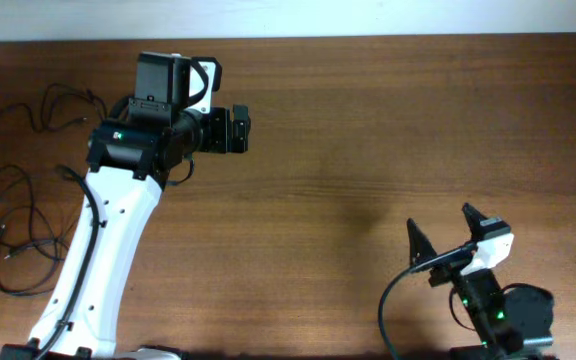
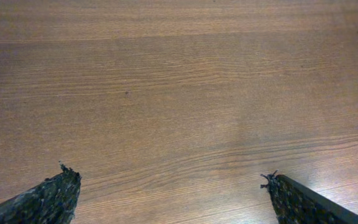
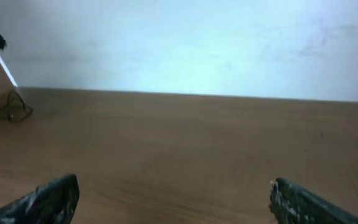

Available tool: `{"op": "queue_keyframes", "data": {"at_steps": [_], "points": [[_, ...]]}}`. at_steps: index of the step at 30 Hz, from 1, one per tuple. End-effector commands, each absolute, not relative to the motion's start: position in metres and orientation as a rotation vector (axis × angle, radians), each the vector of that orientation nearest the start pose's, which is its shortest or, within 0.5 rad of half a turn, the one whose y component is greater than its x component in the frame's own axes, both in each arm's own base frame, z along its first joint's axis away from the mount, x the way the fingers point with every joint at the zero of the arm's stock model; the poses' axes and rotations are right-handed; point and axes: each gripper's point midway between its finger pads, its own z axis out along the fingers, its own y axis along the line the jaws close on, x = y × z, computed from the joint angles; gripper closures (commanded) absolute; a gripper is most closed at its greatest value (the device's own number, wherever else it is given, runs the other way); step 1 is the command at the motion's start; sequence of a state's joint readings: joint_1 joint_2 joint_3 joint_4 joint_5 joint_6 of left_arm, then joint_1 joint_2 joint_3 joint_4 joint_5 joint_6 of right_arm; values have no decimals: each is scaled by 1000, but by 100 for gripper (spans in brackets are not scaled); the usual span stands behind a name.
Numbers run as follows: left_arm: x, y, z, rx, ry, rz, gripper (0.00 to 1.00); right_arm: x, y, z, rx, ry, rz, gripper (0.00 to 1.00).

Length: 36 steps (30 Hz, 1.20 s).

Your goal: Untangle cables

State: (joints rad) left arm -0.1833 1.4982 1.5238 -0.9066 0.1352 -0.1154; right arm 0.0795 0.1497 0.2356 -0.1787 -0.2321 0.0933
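Note:
The thin black cables lie loose at the table's left edge. One strand (image 1: 58, 104) curls at the far left. Looped strands (image 1: 13, 228) lie nearer the front, beside the left arm. A small bunch of cable (image 3: 12, 109) shows far off in the right wrist view. My left gripper (image 1: 240, 130) is open and empty over bare wood (image 2: 166, 177), to the right of the cables and apart from them. My right gripper (image 1: 440, 224) is open and empty (image 3: 173, 186) at the front right, far from the cables.
The white left arm (image 1: 108, 230) runs from the front left edge up past the looped strands, with its own thicker black cable along it. The right arm's base (image 1: 498, 315) sits at the front right. A pale wall (image 3: 197, 43) rises behind the table's far edge.

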Motion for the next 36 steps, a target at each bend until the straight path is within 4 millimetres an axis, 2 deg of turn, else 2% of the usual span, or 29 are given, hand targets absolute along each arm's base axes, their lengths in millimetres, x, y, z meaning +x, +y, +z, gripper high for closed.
{"op": "queue_keyframes", "data": {"at_steps": [1,5,6,26,27,28,29,33,36], "points": [[390,-99,257,171,2452,-300,1,234,58,197,-174,1614,312,1],[390,-99,257,171,2452,-300,0,235,57,172,-166,1630,306,1],[390,-99,257,171,2452,-300,1,237,57,159,-163,1651,305,1],[390,-99,257,171,2452,-300,1,239,55,161,-158,1627,292,1],[390,-96,256,182,2451,-275,1,239,55,161,-158,1627,292,1],[393,-75,254,179,2454,-105,1,239,55,161,-158,1627,292,1],[392,-55,262,125,2430,32,1,239,55,161,-158,1627,292,1],[379,-44,280,125,2376,94,1,239,55,161,-158,1627,292,1],[364,-44,263,134,2298,50,1,239,55,161,-158,1627,292,1]]}}
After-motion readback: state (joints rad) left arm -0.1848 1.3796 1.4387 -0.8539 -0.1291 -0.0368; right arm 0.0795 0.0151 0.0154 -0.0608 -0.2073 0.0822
